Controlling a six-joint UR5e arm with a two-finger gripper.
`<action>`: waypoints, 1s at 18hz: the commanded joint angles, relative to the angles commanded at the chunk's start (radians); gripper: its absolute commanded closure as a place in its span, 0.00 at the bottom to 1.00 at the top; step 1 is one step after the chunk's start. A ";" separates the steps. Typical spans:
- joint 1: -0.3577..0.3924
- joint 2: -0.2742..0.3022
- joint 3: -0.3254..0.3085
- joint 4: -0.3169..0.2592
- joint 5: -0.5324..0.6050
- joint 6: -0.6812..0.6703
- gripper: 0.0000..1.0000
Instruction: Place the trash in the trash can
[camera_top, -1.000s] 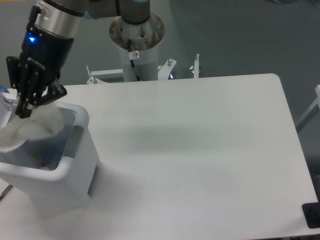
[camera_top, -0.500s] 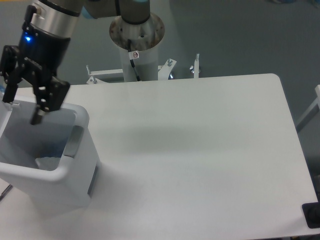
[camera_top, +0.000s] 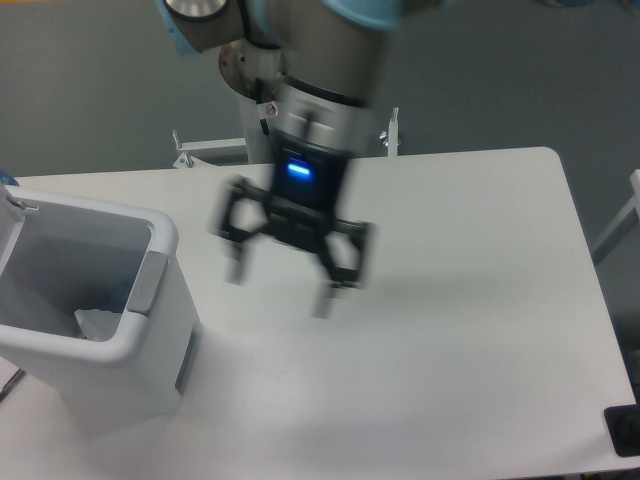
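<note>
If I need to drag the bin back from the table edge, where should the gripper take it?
I'd grip the thick rounded rim of the bin on its right wall, coming straight down from above with one finger inside and one outside. That rim faces the open gripper, looks narrow enough to straddle, and has bare table beside it. The grey side panel below looks too flat to pinch.

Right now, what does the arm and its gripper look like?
The gripper is black with two dark fingers, motion-blurred, and a blue light glows on its body. Above it sits a silver-grey wrist with light blue caps. No cables or markings are legible on it.
</note>
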 joint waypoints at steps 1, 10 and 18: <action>0.028 -0.017 0.000 0.000 0.008 0.038 0.00; 0.158 -0.100 -0.001 0.005 0.261 0.297 0.00; 0.157 -0.141 -0.012 0.005 0.319 0.416 0.00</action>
